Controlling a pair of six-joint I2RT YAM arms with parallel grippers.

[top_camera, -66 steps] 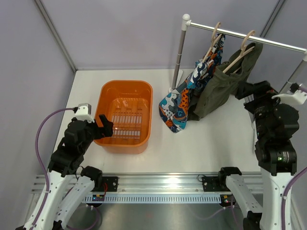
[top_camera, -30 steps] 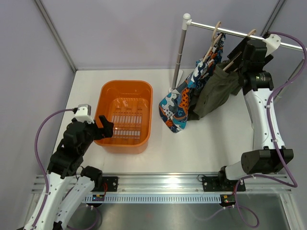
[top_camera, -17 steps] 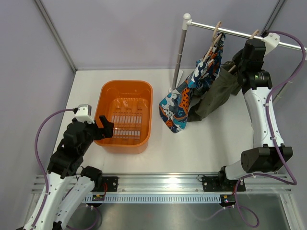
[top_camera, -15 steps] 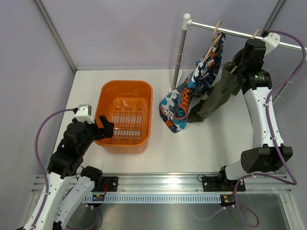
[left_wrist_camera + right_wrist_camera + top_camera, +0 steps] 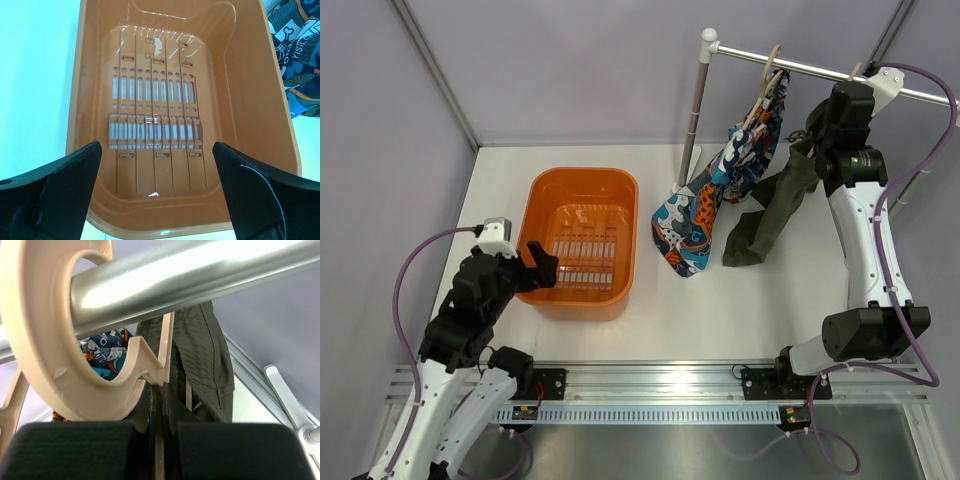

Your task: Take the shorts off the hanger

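Two pairs of shorts hang from beige plastic hangers on the metal rail. The printed shorts hang on the left hanger. To their right, the olive-green shorts droop in a narrow bunch down to the table. My right gripper is up at the rail. It is shut on a thin bar of the right hanger, just below its hook, with the olive-green shorts right behind the fingers. My left gripper is open above the near end of the orange basket, holding nothing.
The rail's upright post stands behind the printed shorts. The orange basket sits left of centre on the white table. Grey walls close in the back and both sides.
My right gripper moved to the rail and closed on the hanger. The olive-green shorts then slid down from a wide hang into a narrow bunch. The left arm stayed still.
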